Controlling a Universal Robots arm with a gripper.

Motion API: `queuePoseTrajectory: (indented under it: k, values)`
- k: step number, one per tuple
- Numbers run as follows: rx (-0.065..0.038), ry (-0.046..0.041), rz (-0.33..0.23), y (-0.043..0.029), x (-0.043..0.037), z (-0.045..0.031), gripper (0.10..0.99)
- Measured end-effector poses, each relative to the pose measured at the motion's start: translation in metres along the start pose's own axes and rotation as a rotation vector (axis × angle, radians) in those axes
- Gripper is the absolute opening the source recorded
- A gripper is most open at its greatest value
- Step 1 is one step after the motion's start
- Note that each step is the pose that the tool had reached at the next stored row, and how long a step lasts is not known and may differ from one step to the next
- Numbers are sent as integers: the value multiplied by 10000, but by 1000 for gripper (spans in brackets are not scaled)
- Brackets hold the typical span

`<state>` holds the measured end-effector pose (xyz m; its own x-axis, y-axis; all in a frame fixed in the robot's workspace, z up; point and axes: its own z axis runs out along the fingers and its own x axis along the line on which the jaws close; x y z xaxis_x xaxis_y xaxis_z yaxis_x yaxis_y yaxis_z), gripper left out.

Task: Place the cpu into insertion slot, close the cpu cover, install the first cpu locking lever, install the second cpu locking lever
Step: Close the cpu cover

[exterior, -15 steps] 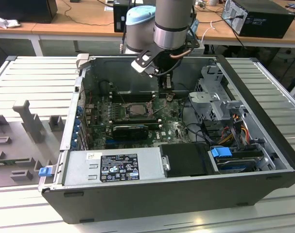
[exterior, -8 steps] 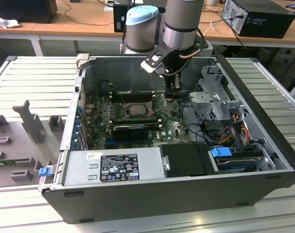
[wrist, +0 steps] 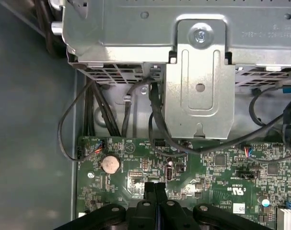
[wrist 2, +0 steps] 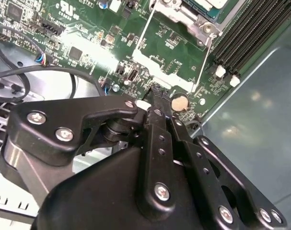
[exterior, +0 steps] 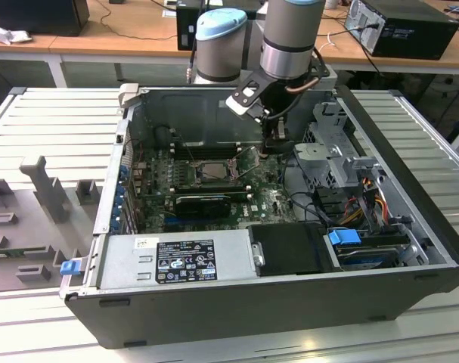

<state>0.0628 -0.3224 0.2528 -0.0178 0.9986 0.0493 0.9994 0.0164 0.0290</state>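
Bright even room light; glare washes circuit board [wrist 2: 95,55] in second wrist view; soft shadows.

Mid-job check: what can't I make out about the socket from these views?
- Socket: cut off by the picture's edge in the second wrist view; whether the chip is seated is unclear.
- Exterior view: socket too small to tell what lies in it.
- Board beneath the fingers: hidden by them, both wrist views.

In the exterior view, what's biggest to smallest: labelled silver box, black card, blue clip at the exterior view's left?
1. silver box, largest
2. black card
3. blue clip, smallest
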Motion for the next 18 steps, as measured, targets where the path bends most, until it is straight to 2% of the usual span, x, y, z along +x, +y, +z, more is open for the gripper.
queuePoseTrajectory:
  k: [3, 9, 18]
  values:
    - [42, -2, 2, -13, 0, 12, 106]
    - [44, 1, 2, -128, 1, 11, 106]
    - [44, 1, 2, -163, 2, 10, 106]
